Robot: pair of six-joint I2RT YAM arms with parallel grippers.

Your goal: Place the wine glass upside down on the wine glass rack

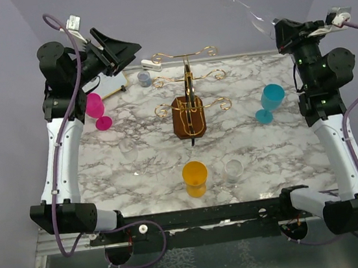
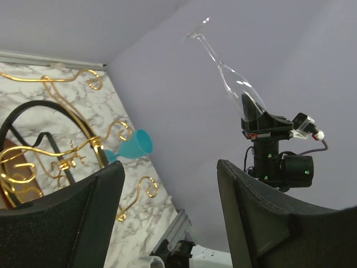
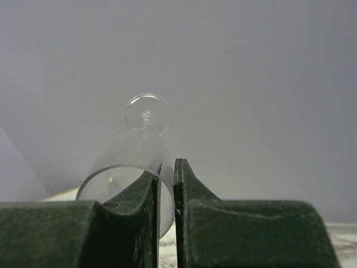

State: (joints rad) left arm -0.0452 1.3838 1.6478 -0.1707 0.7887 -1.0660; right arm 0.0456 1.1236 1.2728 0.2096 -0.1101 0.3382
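Observation:
A clear wine glass (image 1: pixel 248 9) is held in the air at the back right, its foot pointing up and away. My right gripper (image 1: pixel 279 30) is shut on its rim; in the right wrist view one finger is inside the bowl (image 3: pixel 131 162) and one outside, the gripper (image 3: pixel 166 167) nearly closed. The glass also shows in the left wrist view (image 2: pixel 231 84). The gold wire rack (image 1: pixel 189 97) stands on its brown wooden base mid-table, with no glass on it; it also shows in the left wrist view (image 2: pixel 61 151). My left gripper (image 1: pixel 123 52) is open and empty, raised at the back left (image 2: pixel 170 167).
On the marble table stand a pink goblet (image 1: pixel 95 109), a teal goblet (image 1: pixel 270 101), an orange cup (image 1: pixel 195 178), a clear tumbler (image 1: pixel 234 170), another clear glass (image 1: pixel 130 150) and a small grey cup (image 1: pixel 144 78). A white clip (image 1: pixel 151 64) lies at the back.

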